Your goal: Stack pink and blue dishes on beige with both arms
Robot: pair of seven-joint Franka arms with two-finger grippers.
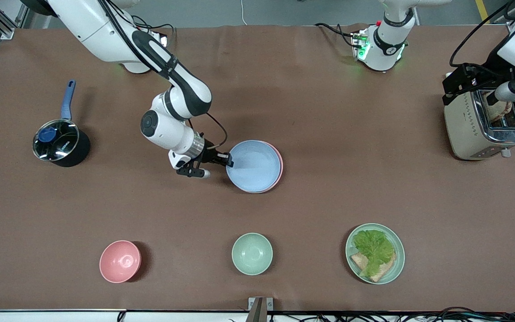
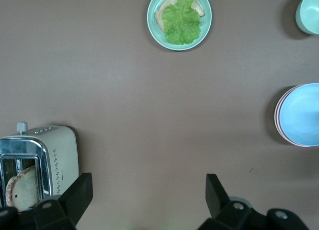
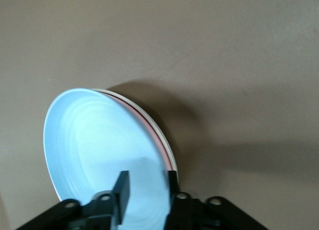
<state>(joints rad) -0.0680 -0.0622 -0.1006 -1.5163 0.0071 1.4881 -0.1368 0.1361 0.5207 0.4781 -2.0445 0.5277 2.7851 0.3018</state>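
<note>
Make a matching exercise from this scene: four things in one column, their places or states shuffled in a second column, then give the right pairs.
Things:
1. blue plate
2. lettuce
3. left gripper
4. pan

Places or states:
A. open, over the table beside the toaster
B. on top of the pink plate, its rim between the fingers of the right gripper
C. at the right arm's end of the table, with a glass lid on it
D. lying on bread on the mint-green plate

Pairs: 1-B, 2-D, 3-A, 4-C
</note>
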